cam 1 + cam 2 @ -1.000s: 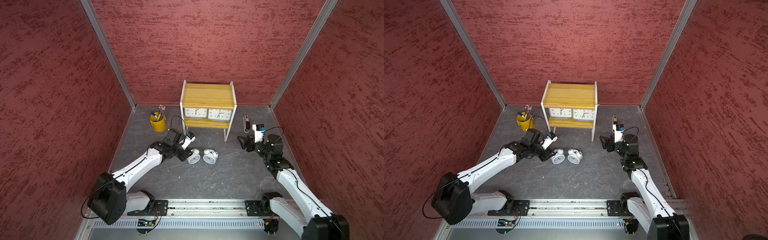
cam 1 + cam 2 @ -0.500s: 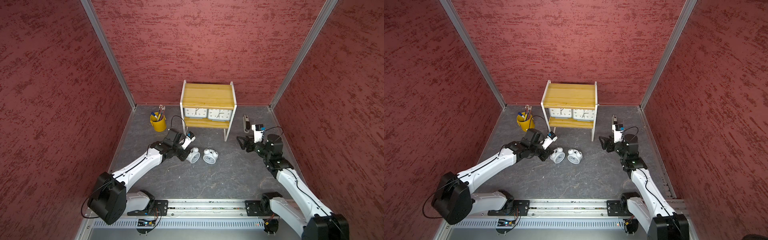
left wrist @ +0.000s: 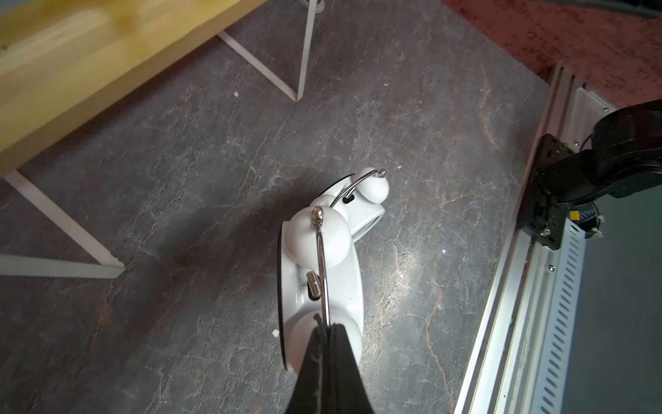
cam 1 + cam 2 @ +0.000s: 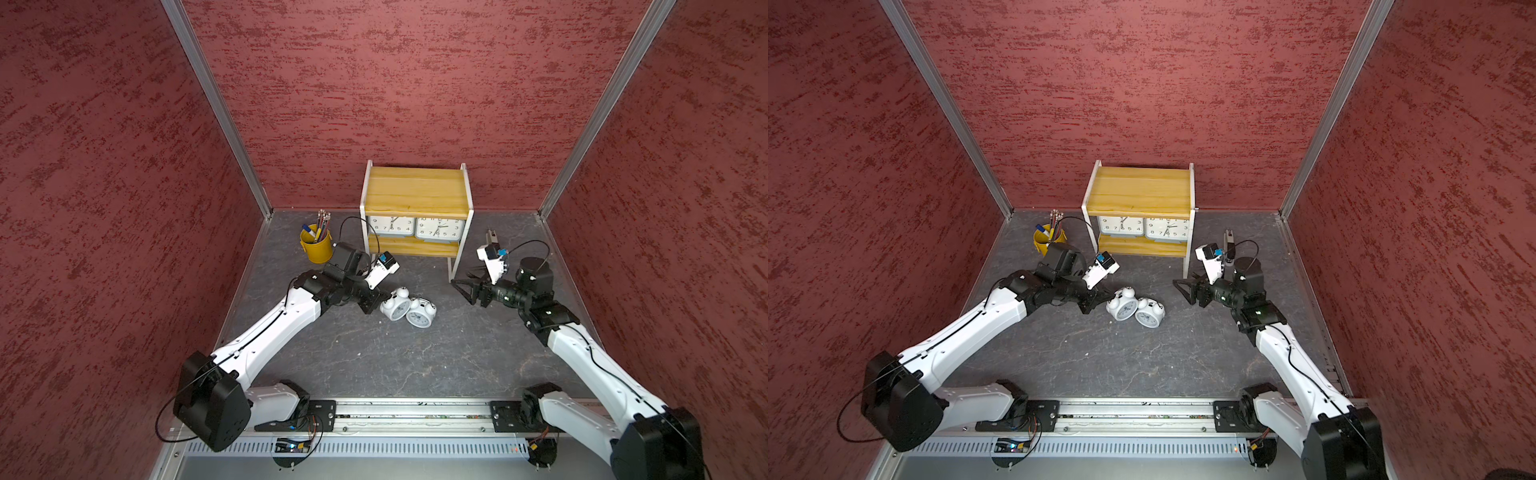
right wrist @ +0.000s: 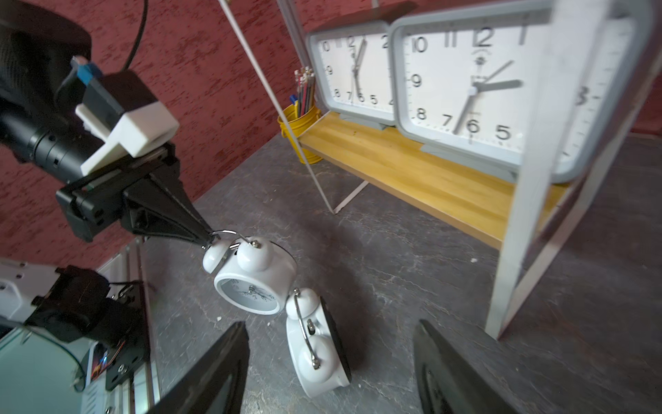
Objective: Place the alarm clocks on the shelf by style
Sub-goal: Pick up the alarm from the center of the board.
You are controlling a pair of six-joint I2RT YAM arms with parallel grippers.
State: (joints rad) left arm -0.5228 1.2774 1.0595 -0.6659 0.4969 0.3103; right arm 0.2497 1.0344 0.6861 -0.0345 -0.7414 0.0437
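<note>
The left gripper (image 5: 205, 239) is pinched shut on the wire handle (image 3: 324, 283) of the left white clock (image 4: 395, 308), just beside the other white clock (image 4: 419, 318) on the table (image 4: 374, 357); both grey clocks (image 4: 415, 227) stand on the lower board of the shelf (image 4: 415, 195). The right gripper (image 4: 462, 291) hangs open and empty at the right

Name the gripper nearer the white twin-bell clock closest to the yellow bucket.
Left. The left gripper pinches that twin-bell clock by its handle; the right gripper hangs open beyond the other white clock.

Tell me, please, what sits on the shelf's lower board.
Two grey clocks, side by side, dials forward. From above, the top board hides their tops; behind them is unseen.
</note>
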